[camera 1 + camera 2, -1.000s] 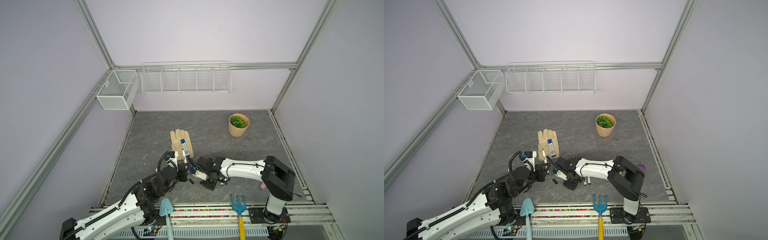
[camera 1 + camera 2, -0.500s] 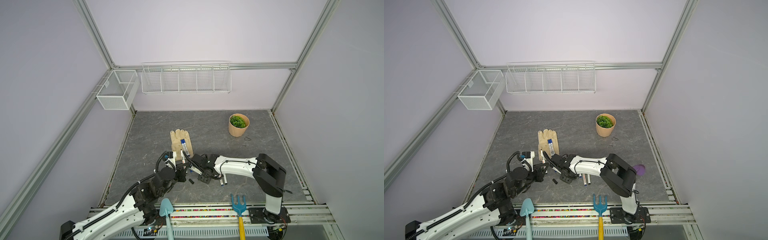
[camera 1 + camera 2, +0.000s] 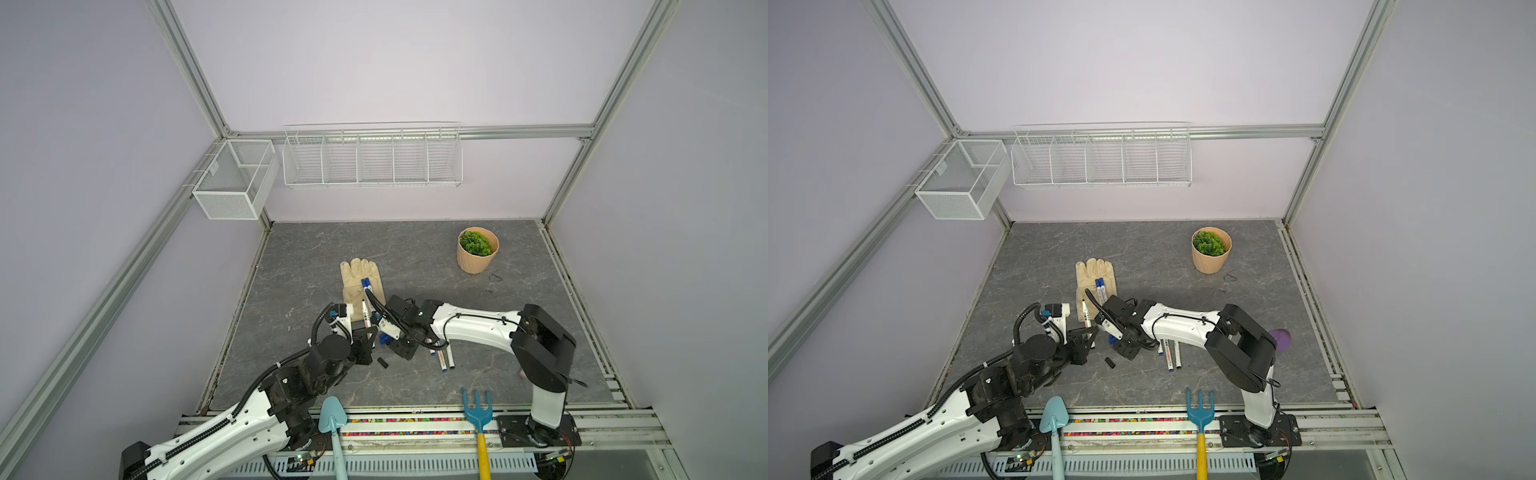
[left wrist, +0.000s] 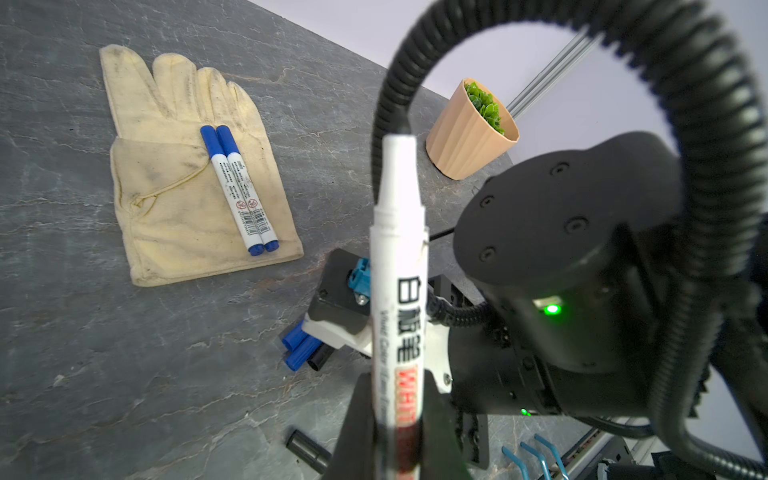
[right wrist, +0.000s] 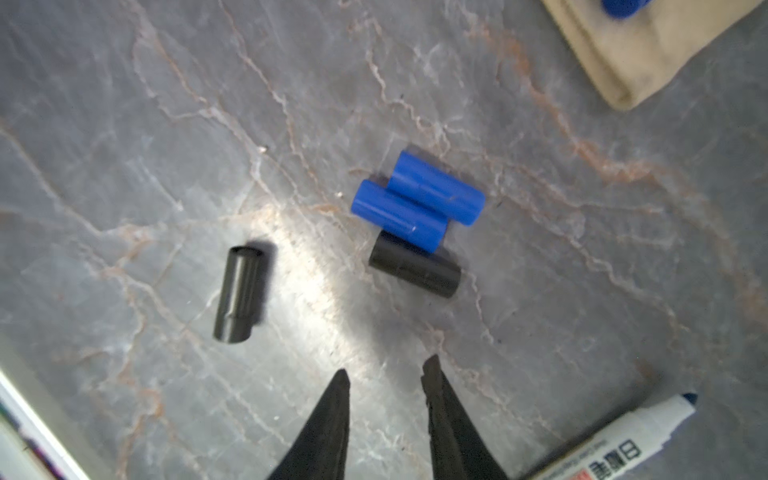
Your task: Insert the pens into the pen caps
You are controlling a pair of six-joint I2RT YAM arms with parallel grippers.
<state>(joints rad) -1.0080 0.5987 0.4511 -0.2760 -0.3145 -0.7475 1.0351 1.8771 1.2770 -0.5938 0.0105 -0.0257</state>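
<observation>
Both top views are bright, even and sharp, shadows soft, rails bowed at the edges. In the right wrist view glare whitens the tabletop; the caps smear. In the left wrist view the pen blurs close up.

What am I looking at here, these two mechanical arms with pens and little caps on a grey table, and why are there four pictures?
Two robot arms work over a grey table. Two pictures look down on the whole scene from above; the other two come from a camera on each arm's wrist. The left gripper is clamped on a white pen without a cap. The right gripper is open and empty, close to loose caps: two blue caps and two black caps. Two capped pens lie on a glove. More pens, a plant pot, a trowel and a hand fork are there too.
</observation>
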